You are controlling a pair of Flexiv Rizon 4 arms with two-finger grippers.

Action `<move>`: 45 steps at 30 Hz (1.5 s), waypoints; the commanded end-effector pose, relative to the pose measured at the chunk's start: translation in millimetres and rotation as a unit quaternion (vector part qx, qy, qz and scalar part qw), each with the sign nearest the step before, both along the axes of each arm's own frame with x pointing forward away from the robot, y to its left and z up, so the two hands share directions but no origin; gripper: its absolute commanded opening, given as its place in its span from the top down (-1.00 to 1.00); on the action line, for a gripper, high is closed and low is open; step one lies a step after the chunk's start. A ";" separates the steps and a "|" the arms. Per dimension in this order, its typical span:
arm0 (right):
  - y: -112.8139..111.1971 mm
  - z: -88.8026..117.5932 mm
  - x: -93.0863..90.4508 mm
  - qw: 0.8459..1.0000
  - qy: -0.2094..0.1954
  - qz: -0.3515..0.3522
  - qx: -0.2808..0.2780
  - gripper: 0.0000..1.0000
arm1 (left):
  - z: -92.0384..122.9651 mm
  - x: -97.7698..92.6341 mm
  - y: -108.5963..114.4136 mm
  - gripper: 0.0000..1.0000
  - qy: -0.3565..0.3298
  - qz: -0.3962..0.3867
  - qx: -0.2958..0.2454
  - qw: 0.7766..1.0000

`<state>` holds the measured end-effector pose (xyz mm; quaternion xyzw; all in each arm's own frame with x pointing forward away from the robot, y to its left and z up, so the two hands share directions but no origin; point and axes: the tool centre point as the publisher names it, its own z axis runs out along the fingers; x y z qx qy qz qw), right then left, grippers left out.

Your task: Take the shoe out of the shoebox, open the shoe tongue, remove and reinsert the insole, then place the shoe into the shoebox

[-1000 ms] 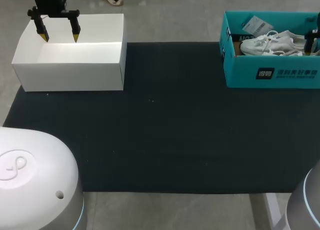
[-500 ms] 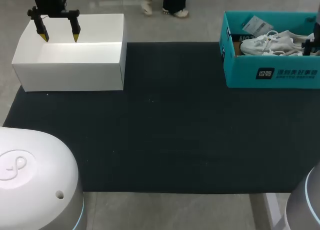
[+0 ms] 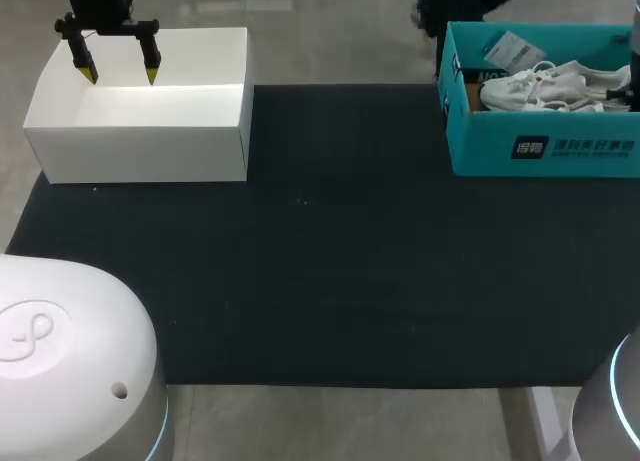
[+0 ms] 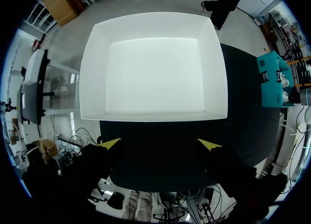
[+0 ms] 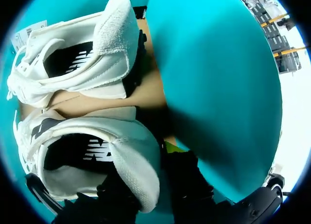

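The teal shoebox stands at the back right of the mat, with two white shoes lying in it. In the right wrist view the nearer shoe has its heel between my right gripper's fingers: one finger is inside the shoe's opening, the other outside against the heel, its yellow tip showing. The second shoe lies beside it on the box's cardboard floor. In the head view only a sliver of the right gripper shows. My left gripper hangs open above the white box, holding nothing.
An empty white box sits at the back left, seen under the left gripper as white box. A black mat covers the table's middle. A paper tag lies in the shoebox's far corner.
My right gripper's fingers have come together on the heel of the nearer shoe, and the arm has shifted slightly right. The left arm has not moved.
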<state>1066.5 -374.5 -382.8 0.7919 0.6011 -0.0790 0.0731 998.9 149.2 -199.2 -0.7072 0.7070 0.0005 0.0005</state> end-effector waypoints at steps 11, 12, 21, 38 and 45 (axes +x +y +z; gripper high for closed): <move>2.8 41.3 -9.4 0.999 0.010 -0.028 -0.039 1.00 | -0.4 0.4 0.3 -1.00 0.000 0.000 0.000 1.000; 2.8 45.8 -10.1 0.999 0.012 -0.030 -0.039 1.00 | -0.4 0.4 0.3 -1.00 0.000 0.000 0.000 1.000; 3.2 117.8 -14.6 0.997 0.009 -0.056 -0.048 1.00 | -0.4 0.4 0.3 -1.00 0.000 0.000 0.000 1.000; 17.9 248.6 -33.7 0.997 -0.016 -0.049 -0.056 1.00 | -0.4 0.4 0.3 -1.00 0.000 0.000 0.000 1.000; 23.1 282.7 -42.0 0.997 -0.031 -0.052 -0.057 1.00 | -0.4 0.4 0.3 -1.00 0.000 0.000 0.000 1.000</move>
